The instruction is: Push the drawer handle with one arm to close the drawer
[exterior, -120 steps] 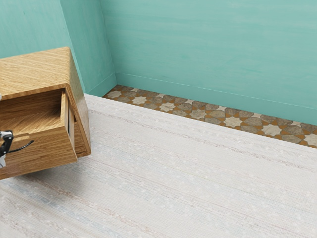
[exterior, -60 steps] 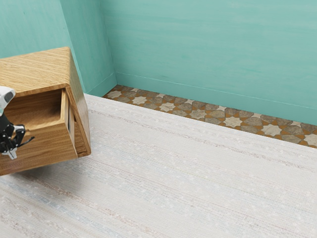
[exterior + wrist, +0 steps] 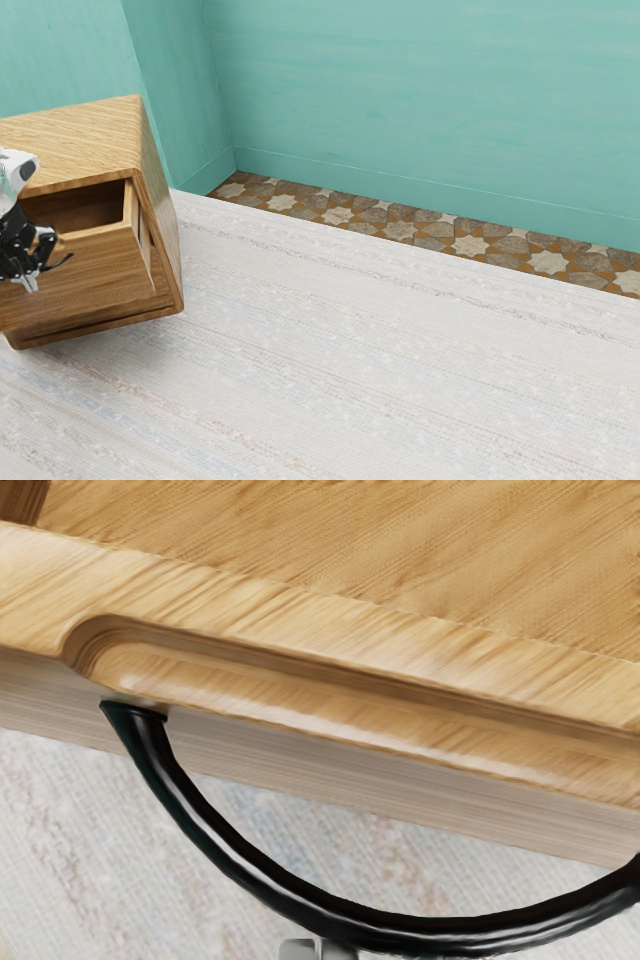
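Note:
My gripper (image 3: 27, 279) is at the front of the partly open wooden drawer (image 3: 105, 272), by its dark curved handle (image 3: 61, 262). In the wrist view the black handle (image 3: 228, 853) arcs out from the drawer front (image 3: 300, 770). The tips of my gripper (image 3: 319, 949) stand together at the outside of that arc, with nothing seen between them. They look close to or against the handle; contact cannot be told for certain.
The wooden cabinet (image 3: 85, 140) surrounds the drawer, its side wall toward the exterior view's right. Pale patterned carpet (image 3: 380, 360) lies below, with a tiled strip (image 3: 400, 230) and teal walls (image 3: 420, 90) behind.
The drawer has slid farther into the cabinet, and its opening has narrowed. My hand came into fuller view at the handle, then moved up and inward along with the drawer front.

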You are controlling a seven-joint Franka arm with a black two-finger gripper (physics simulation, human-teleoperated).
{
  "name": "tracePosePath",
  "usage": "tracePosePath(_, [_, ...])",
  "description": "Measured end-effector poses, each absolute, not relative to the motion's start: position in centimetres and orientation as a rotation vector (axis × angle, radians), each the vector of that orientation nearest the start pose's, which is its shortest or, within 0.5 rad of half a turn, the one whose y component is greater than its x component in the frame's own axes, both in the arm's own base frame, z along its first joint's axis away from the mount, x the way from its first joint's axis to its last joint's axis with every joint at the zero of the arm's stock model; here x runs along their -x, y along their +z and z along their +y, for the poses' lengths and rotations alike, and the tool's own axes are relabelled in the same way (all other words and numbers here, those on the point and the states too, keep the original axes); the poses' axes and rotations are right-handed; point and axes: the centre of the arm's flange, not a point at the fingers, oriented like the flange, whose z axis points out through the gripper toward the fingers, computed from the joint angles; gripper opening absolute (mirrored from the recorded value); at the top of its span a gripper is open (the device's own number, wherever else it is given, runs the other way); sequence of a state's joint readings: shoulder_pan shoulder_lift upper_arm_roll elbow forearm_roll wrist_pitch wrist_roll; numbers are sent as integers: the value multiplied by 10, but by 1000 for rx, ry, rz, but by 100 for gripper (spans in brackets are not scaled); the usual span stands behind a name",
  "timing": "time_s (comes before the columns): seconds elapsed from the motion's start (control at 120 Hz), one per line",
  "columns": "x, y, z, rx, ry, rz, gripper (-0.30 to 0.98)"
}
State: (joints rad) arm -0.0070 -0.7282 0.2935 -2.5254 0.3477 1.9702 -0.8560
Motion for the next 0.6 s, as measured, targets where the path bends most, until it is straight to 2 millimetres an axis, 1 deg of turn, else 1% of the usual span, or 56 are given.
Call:
tracePosePath(0.05, [-339,518,135,2691,-298,-1420,-10])
tracePosePath(0.208, [-357,510,162,2680,-254,-1439,-10])
tracePosePath(0.317, [-375,512,171,2674,-251,-1416,-10])
tracePosePath(0.417, [-389,506,182,2673,-237,-1407,-10])
tracePosePath(0.508, [-405,508,189,2676,-243,-1396,-10])
tracePosePath(0.6, [-411,510,204,2668,-243,-1413,-10])
